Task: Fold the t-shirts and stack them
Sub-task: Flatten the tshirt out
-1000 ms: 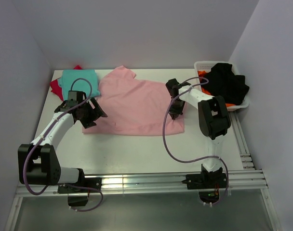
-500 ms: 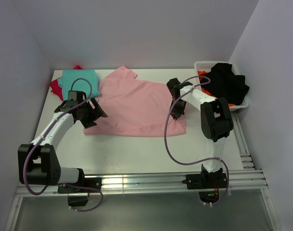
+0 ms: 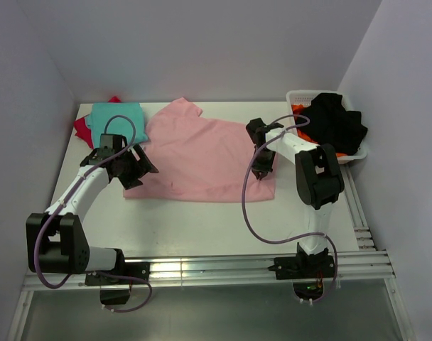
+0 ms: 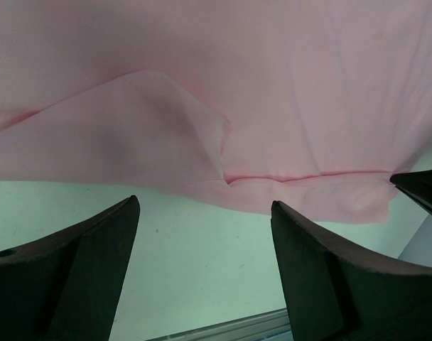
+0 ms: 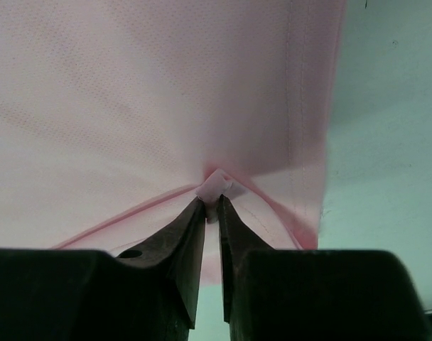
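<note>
From above, the pink t-shirt [image 3: 198, 153] lies spread in the middle of the table [image 3: 202, 227]. Its long axis runs left to right, and a sleeve-like lobe pokes out on the far side. The teal t-shirt [image 3: 116, 114] sits folded at the far left on top of the red t-shirt [image 3: 79, 128]. A basket [image 3: 295, 95] of dark clothes stands at the far right. The left gripper [image 3: 138, 170] hangs over the shirt's near left corner and the right gripper [image 3: 262, 170] over its right edge.

Through the left wrist camera, the left gripper [image 4: 203, 206] stands wide and holds nothing. It is just on the near side of the pink t-shirt [image 4: 287, 78], where a flap [image 4: 166, 121] is turned over near the seamed edge. The cloth looks thin, light and limp. I'd say it will sag and drag unless it is taken at a corner or along that doubled seam.

Through the right wrist camera, the right gripper [image 5: 210, 202] has its jaws narrow, with a nub of the pink t-shirt [image 5: 131, 92] peaked at the tips. I cannot tell whether it is truly gripped. The stitched band on the right looks like the bottom hem, so I judge that the neck end points left.
</note>
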`<state>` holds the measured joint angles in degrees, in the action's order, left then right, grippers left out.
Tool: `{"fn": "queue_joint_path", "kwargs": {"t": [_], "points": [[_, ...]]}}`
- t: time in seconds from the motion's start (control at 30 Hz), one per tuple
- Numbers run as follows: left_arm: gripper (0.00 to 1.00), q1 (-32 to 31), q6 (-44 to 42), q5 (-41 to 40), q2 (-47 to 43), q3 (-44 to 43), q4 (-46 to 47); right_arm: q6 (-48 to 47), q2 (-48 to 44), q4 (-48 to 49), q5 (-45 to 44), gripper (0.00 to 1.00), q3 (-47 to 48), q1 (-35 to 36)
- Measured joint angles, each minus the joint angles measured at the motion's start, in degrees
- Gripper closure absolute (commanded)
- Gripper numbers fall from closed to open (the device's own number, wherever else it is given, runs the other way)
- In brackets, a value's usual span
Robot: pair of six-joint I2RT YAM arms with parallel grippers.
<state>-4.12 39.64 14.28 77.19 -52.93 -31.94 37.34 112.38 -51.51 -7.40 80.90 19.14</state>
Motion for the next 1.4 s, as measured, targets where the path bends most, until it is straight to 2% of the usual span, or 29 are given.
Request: {"fn": "queue_joint_path", "kwargs": {"t": [0.03, 0.07, 0.4, 0.63, 0.83, 1.17, 1.2, 1.3, 1.4], "points": [[0.19, 0.0, 0.0, 0.0, -0.1, 0.0, 0.0, -0.1, 0.0, 0.0, 0.0, 0.94, 0.0, 0.0], [0.20, 0.0, 0.0, 0.0, -0.1, 0.0, 0.0, -0.4, 0.0, 0.0, 0.0, 1.00, 0.0, 0.0], [0.20, 0.0, 0.0, 0.0, -0.1, 0.0, 0.0, -0.7, -1.6, -0.9, 0.1, 1.00, -0.3, 0.0], [0.20, 0.0, 0.1, 0.0, -0.1, 0.0, 0.1, -0.8, -10.2, -3.1, 0.8, 1.00, -2.3, 1.6], [0.20, 0.0, 0.2, 0.0, 0.0, 0.0, 0.6, 0.0, -17.8, -3.7, 2.4, 1.00, -11.4, 4.6], [0.20, 0.0, 0.5, -0.1, 0.7, 0.0, 1.3, 6.3, -27.5, -1.0, 5.4, 0.99, -33.6, 13.5], [0.20, 0.0, 0.5, -0.1, 0.7, 0.0, 1.3, 6.8, -28.0, -0.5, 5.5, 0.76, -35.4, 14.0], [0.20, 0.0, 0.5, -0.1, 0.9, 0.0, 1.3, 8.3, -28.3, 0.1, 5.6, 0.43, -38.9, 14.8], [0.20, 0.0, 0.5, -0.2, 1.2, 0.0, 1.2, 8.3, -30.0, -0.7, 5.4, 0.41, -39.9, 15.2]]}}
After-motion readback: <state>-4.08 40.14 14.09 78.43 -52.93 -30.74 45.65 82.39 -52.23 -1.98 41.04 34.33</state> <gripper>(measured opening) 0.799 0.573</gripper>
